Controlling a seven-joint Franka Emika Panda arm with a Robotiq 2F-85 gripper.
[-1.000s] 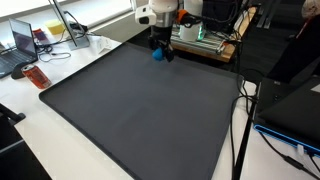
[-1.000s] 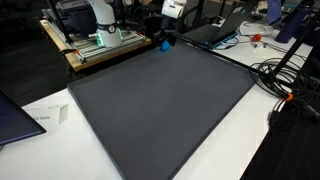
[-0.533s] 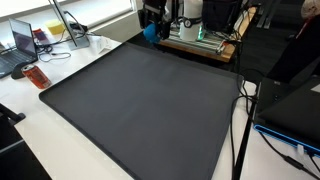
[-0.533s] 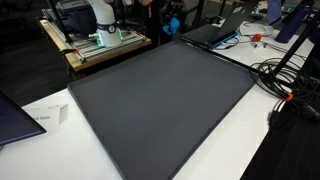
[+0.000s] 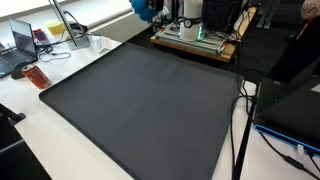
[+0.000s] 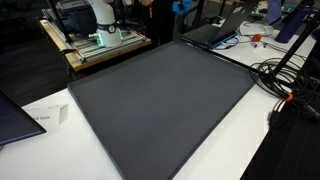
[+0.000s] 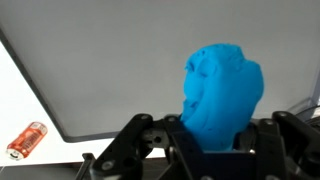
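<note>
A bright blue, lumpy soft object [image 7: 225, 95] fills the right half of the wrist view, and my gripper [image 7: 215, 132] is shut on its lower part. Black fingers [image 7: 140, 132] press against it on either side. In both exterior views the gripper hangs high at the top edge of the picture, above the far edge of the large dark grey mat [image 5: 140, 100] [image 6: 160, 95]. Only a bit of the blue object [image 5: 143, 8] [image 6: 181, 5] shows there. Well below the gripper, the mat [image 7: 100, 70] lies bare.
A red drink can [image 5: 36, 77] [image 7: 26, 140] lies on the white table beside the mat. A wooden board carrying a green-lit device [image 5: 195, 38] [image 6: 100, 45] stands behind the mat. A laptop [image 5: 22, 40] and cables [image 6: 285, 85] lie around the table edges.
The gripper has risen from the mat's far edge up to the top of both exterior views, carrying the blue object with it. Its jaws stayed shut.
</note>
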